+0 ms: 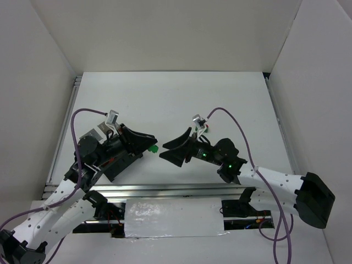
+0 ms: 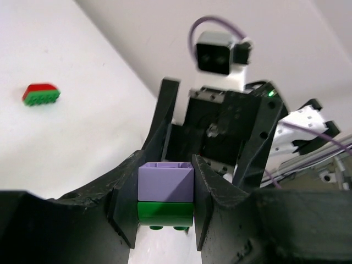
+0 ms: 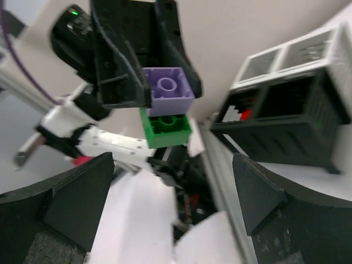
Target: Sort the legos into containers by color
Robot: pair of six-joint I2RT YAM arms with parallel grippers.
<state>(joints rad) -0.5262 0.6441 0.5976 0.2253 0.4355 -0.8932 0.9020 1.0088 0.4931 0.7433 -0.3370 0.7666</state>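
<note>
My left gripper is shut on a two-brick stack, a pale lilac brick on a green one; only its green end shows in the top view. My right gripper is open and empty, facing the stack from the right, a short way off. In the right wrist view the stack hangs above and between my open right fingers. A red-and-green brick lies on the table. The black divided box stands beside the left arm, with something red in one compartment.
White walls enclose the table on three sides. A metal rail and a white taped patch run along the near edge between the arm bases. In the top view the box is mostly hidden under my left arm.
</note>
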